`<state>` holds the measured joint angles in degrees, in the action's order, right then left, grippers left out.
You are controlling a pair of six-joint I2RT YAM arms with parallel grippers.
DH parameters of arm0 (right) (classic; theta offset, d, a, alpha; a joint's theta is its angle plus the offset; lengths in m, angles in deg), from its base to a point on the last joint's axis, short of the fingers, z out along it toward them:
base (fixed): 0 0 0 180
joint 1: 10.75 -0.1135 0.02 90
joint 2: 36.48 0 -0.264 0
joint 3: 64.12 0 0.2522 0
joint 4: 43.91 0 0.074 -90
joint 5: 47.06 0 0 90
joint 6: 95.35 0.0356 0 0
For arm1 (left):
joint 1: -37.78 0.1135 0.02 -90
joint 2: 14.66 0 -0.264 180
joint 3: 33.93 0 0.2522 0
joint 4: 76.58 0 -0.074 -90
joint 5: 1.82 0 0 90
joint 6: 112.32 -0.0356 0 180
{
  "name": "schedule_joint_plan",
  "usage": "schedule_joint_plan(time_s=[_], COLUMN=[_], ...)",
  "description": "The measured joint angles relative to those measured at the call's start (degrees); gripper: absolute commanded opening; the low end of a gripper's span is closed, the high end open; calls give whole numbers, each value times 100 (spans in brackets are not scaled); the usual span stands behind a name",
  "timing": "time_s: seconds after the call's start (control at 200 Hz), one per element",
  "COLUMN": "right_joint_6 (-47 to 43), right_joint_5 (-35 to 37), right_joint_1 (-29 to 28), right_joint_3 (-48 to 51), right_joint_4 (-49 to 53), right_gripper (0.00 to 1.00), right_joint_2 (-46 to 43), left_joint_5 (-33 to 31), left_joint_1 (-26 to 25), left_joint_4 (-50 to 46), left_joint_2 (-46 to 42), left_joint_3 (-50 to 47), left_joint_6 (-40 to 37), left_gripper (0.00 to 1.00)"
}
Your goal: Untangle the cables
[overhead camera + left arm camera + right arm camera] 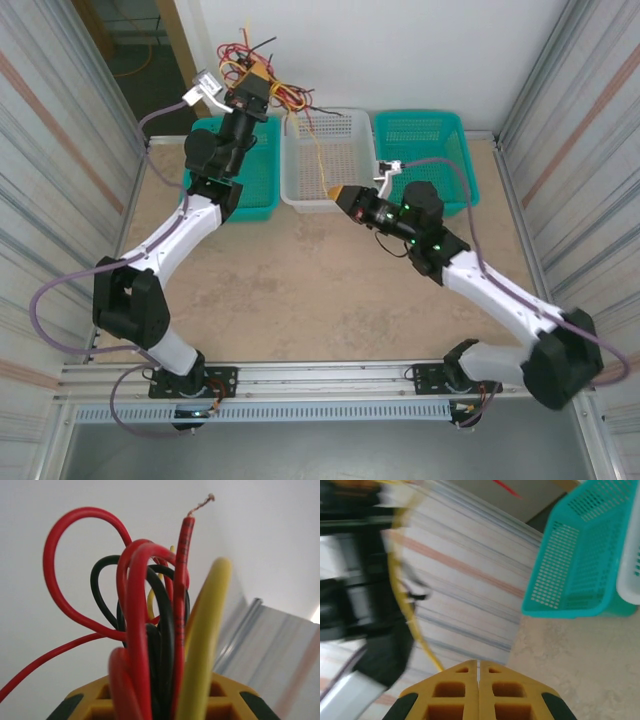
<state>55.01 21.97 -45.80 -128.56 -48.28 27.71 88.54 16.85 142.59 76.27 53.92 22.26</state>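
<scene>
The cables [262, 62] were held high above the far end of the table [300, 290], bunched in the left gripper [256, 78], whose ribbed yellow fingers were clamped on them. In the left wrist view the bundle [137, 630] was seen as smooth, glossy, round-sectioned wires in red, black and yellow, rising from between the fingers in tight loops that crossed one another. One straight red wire ended in a frayed, twisted bare tip [202, 502].

A single yellow wire [318, 160] was drawn out of the bundle and stretched down over the white mesh basket [300, 170] to the right gripper [338, 192], just at that basket's near rim. In the right wrist view, the gripper's [478, 680] blocky yellow fingers were pressed together with only a thin seam between them, and the yellow wire [427, 652] was pinched there, curving up and away to the left.

A teal perforated plastic basket [262, 190] was set on one side of the white one and another [440, 130] on the other. The table top was matt and beige, with a faintly mottled surface.
</scene>
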Motion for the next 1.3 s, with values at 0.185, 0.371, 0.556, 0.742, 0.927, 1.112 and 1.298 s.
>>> schedule_joint_plan(time_s=[0.185, 0.371, 0.556, 0.742, 0.927, 1.112, 1.298], right_joint_6=[-490, -820, -1064, -1167, -1158, -1134, -1130], right_joint_5=[302, 343, 286, -164, -855, -1410, -1744], right_joint_1=[44, 238, 852, 2107, 3143, 3974, 4457], right_joint_3=[-520, -1123, -1766, -2538, -3021, -3333, -3412], right_joint_4=[1082, 1836, 2597, 3112, 3394, 3434, 3335], right_gripper=[0, 0, 0, 0, 0, 0, 0], right_joint_2=[-962, -1106, -1108, -1073, -809, -334, 323], left_joint_5=[273, 466, 809, 1716, 3021, 4284, 5069], left_joint_1=[326, 348, 378, 455, 520, 573, 586], left_joint_4=[-426, -476, -494, -485, -566, -702, -160], left_joint_2=[2, -7, -66, -337, -793, -1244, -1261], left_joint_3=[-704, -885, -999, -1408, -1683, -1888, -2133], left_joint_6=[-48, -63, -59, 151, 271, 518, 1370], left_gripper=[0, 0, 0, 0, 0, 0, 0])
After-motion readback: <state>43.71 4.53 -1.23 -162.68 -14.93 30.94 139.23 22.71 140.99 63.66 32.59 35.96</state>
